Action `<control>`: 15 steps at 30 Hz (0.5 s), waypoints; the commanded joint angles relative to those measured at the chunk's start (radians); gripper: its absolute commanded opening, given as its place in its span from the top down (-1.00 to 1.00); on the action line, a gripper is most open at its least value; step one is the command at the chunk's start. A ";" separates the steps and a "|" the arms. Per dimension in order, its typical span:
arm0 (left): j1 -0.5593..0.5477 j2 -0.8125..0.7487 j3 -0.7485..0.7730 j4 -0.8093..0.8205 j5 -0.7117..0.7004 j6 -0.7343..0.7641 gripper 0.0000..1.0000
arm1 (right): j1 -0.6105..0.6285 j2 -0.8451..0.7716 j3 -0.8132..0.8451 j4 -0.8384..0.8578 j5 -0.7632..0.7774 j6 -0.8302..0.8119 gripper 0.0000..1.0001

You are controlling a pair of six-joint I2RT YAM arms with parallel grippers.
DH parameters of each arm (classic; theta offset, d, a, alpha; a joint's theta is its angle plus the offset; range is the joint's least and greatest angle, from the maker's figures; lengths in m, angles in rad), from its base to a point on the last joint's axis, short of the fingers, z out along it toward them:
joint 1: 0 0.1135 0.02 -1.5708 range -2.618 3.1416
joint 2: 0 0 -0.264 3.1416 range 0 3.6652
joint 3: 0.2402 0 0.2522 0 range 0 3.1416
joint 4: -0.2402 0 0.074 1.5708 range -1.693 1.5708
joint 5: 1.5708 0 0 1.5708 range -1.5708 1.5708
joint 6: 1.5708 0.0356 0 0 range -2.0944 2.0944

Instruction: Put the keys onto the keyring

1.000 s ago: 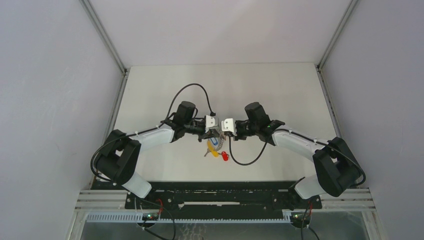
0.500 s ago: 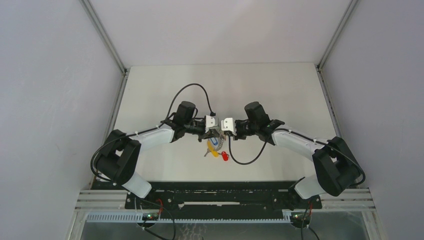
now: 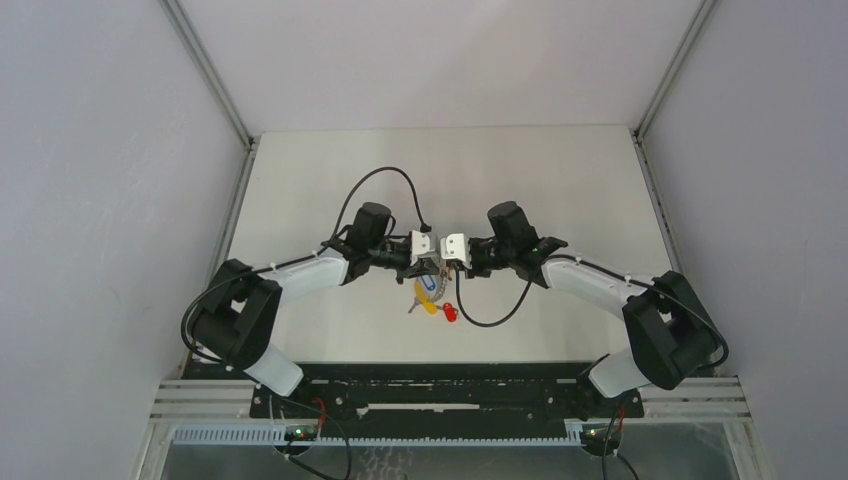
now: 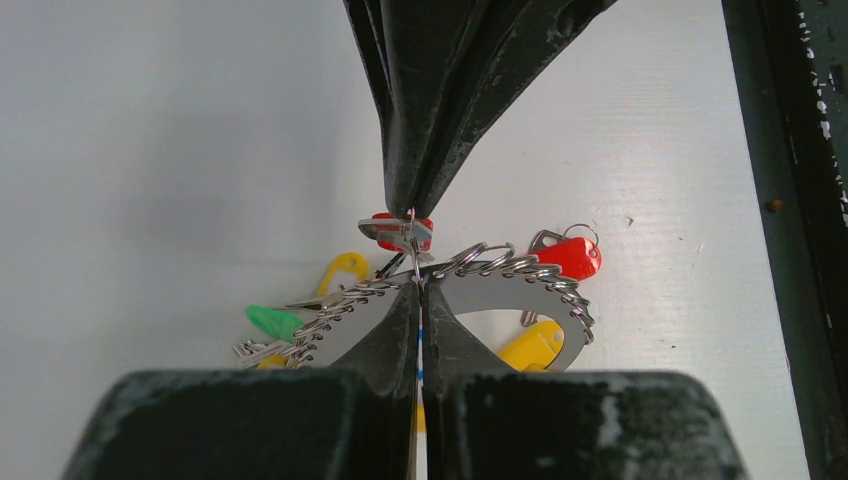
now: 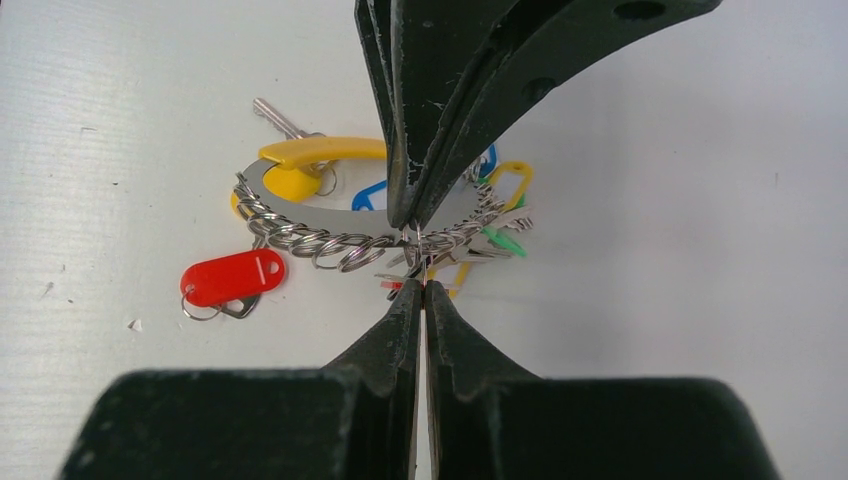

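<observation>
Left wrist shows left pincer (image 4: pixel 418 288) clamped on the keyring (image 4: pixel 510 266), right pincer (image 4: pixel 408 210) pinching a red-tagged key (image 4: pixel 396 231).

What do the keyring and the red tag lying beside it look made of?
The keyring shows bright silver coils with sharp glints, so it is likely polished metal wire. The red tag looks smooth, opaque and softly glossy, probably moulded plastic.

The left arm (image 3: pixel 312 270) and the right arm (image 3: pixel 590 282) are built alike: white shell links between bulky black joint housings, with a small white block at each wrist. A thin black cable (image 3: pixel 380 172) loops at centre frame, and a second cable (image 3: pixel 492 322) sags lower right of it. The fingers (image 4: pixel 375 345) are dark, tapered wedges, scuffed with pale specks.
</observation>
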 commanded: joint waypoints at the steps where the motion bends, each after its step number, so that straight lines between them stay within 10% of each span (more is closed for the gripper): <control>1: -0.006 -0.008 0.037 0.022 0.028 0.019 1.00 | -0.005 -0.014 0.038 -0.003 -0.027 0.014 1.00; 15: -0.007 -0.010 0.035 0.022 0.021 0.020 0.99 | -0.008 -0.020 0.038 -0.011 -0.034 0.018 1.00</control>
